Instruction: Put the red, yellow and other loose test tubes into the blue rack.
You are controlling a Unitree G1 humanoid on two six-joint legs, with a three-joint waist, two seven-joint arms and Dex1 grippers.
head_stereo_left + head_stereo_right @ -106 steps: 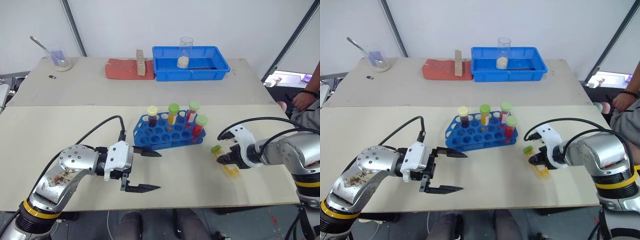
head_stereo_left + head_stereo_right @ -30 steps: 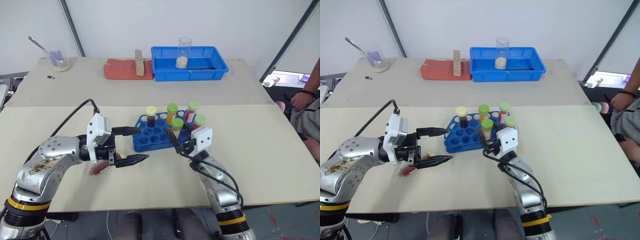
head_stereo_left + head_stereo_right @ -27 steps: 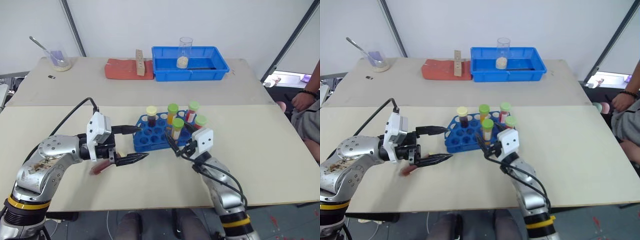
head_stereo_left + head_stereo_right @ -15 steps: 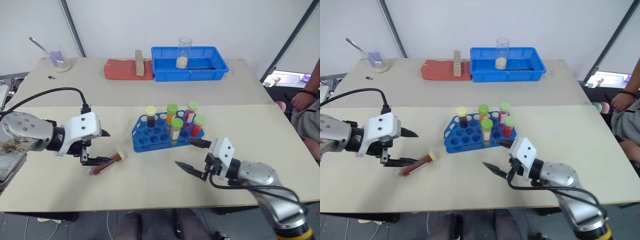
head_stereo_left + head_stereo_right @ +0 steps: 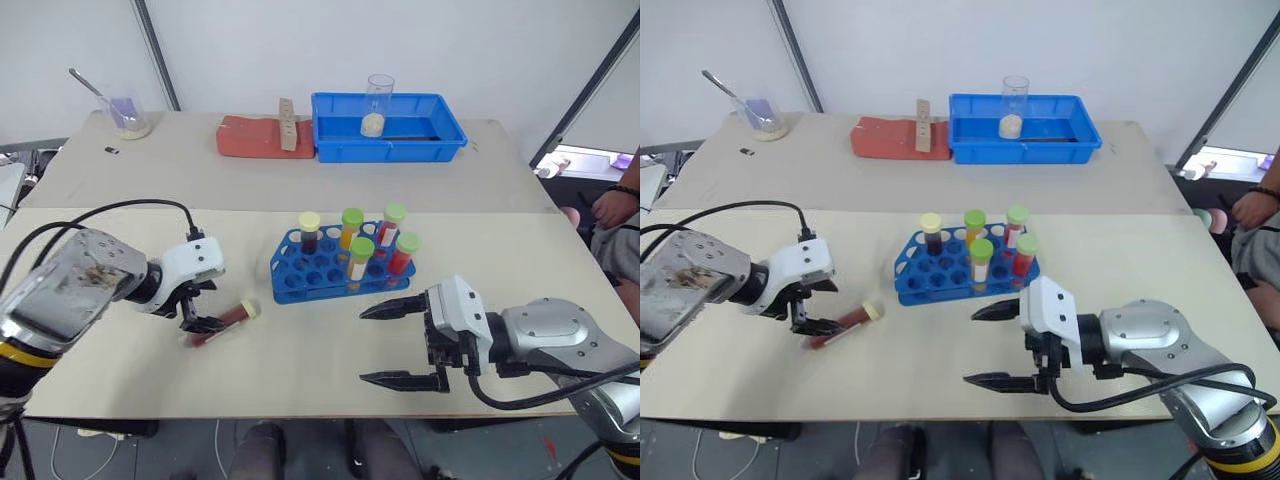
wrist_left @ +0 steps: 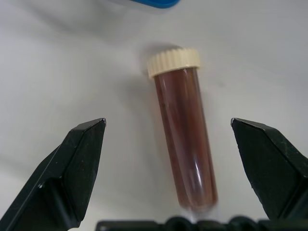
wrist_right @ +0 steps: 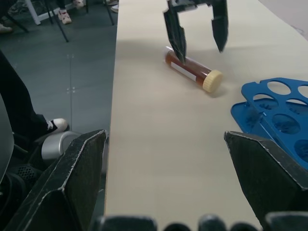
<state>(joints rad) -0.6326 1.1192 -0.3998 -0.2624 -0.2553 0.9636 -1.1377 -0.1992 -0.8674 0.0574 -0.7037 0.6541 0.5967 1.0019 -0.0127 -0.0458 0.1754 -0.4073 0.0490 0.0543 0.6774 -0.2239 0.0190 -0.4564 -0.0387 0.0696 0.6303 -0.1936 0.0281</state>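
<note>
Loose red test tube [image 5: 225, 320]: lying flat on desk [image 5: 300, 370], at 8 o'clock of blue rack [image 5: 335, 272]. Left hand [image 6: 178, 163]: spread, straddling it, not touching. Right hand [image 5: 385, 345]: spread, empty. Risk: uneven closing could roll the round tube away.

I stood in a lab: capped tubes in a blue rack [image 5: 338, 268], a glass beaker [image 5: 378, 104], a plain desk [image 5: 300, 360].

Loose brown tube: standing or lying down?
Lying down. The tube rests on its side on the table, cap toward the rack, between open left gripper fingers.
</note>
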